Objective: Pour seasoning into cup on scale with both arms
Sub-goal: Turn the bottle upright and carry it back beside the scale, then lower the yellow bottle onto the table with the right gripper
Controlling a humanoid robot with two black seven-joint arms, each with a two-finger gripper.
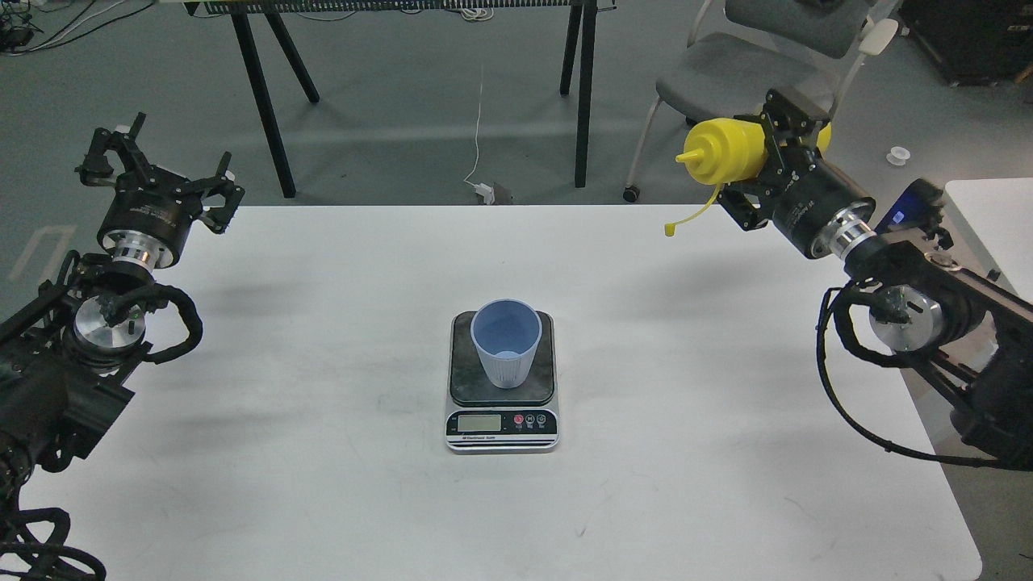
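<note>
While our right gripper (pixel 767 153) clamps the seasoning (pixel 726 151) mid-body, tipped sideways high right of the cup (pixel 505 341) on the scale (pixel 502 387), our left gripper (pixel 161 173) hangs spread, empty; bottle looks light, squeezable.

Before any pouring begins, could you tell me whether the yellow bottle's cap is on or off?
Off: the small cap dangles on its tether below the seasoning bottle, leaving the nozzle bare.

The white table (pixel 323 484) is viewed from the robot's head, forward and steeply downward, at moderate range, with floor seen beyond its far edge.
</note>
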